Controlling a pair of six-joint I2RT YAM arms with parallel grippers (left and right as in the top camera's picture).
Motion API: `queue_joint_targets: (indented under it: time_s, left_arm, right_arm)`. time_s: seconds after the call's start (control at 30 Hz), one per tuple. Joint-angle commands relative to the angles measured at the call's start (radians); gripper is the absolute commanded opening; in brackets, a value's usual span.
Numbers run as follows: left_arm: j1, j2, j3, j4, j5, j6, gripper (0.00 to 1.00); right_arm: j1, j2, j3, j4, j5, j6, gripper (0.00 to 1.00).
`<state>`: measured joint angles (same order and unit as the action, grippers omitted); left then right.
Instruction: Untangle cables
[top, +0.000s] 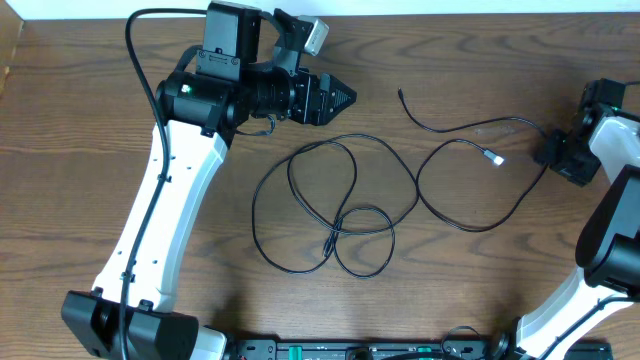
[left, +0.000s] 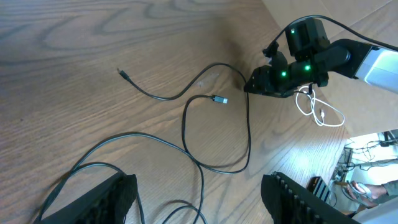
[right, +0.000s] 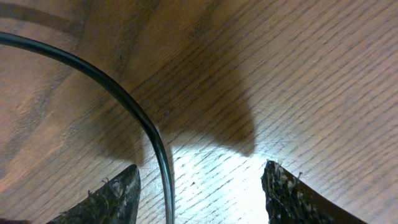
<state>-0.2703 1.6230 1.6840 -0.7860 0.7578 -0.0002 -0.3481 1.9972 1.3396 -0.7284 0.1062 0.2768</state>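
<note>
Right end effector (right: 200, 169) is low over the tabletop (top: 90, 110) on the far right. Its fingers are spread wide and the right-hand cable (right: 155, 140) runs between them, close to one finger. Nothing is pinched yet. Left end effector (left: 199, 182) is held above the back of the tabletop, also spread open and carrying nothing.

Now the count. I make it two black cords. The right-hand cable starts at a small black plug at back centre and runs across to the right end effector. From there it sweeps down and round in one big open curve and ends in a silvery plug (top: 497, 158). The looped cable (top: 254, 205) lies mid-table in a few overlapping rings, with its dark plug (top: 328, 243) inside them. The two seem to touch where their curves meet, though I can't tell which lies on top. A thin white cord (left: 320, 113) sits bunched beside the right arm (left: 373, 62), visible only from the left wrist camera. So that's three cords, two arms.

As for handling, these look light, limp and smooth-jacketed. They should slide at the slightest drag and won't hold a shape. Tugging mid-loop would likely cinch the crossings tighter. The safer hold, I'd say, is just behind a plug, where the cord is stiffer and the fingers have something to catch.
</note>
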Motion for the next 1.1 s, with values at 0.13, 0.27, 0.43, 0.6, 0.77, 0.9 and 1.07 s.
queue_joint_targets:
  time_s: [0.13,0.27,0.43,0.6,0.77,0.9,1.07]
  left_arm:
    - [-0.002,-0.026,0.018,-0.001,0.020,0.015,0.72]
    - [-0.002,-0.026,0.018,-0.002,0.020,0.015,0.80]
    - [-0.002,-0.026,0.018,-0.002,0.020,0.015,0.82]
    - [-0.002,-0.026,0.018,-0.002,0.017,0.015,0.82]
    - [-0.002,-0.026,0.018,-0.002,0.017,0.014,0.82]
    - [-0.002,-0.026,0.018,-0.002,0.017,0.014,0.82]
    - [-0.002,-0.026,0.018,-0.003,0.017,0.014,0.82]
  right_arm:
    - [0.010,0.053,-0.013,0.000,0.019,-0.008,0.59]
    - [0.010,0.063,-0.013,0.008,-0.002,-0.008,0.50]
    - [0.010,0.063,-0.013,0.041,-0.139,-0.039,0.13]
    - [0.010,0.062,-0.013,0.059,-0.270,-0.056,0.01]
    - [0.010,0.052,-0.012,0.072,-0.416,-0.100,0.01]
    - [0.010,0.012,-0.012,0.075,-0.534,-0.140,0.01]
    - [0.009,-0.124,-0.011,0.095,-0.694,-0.185,0.01]
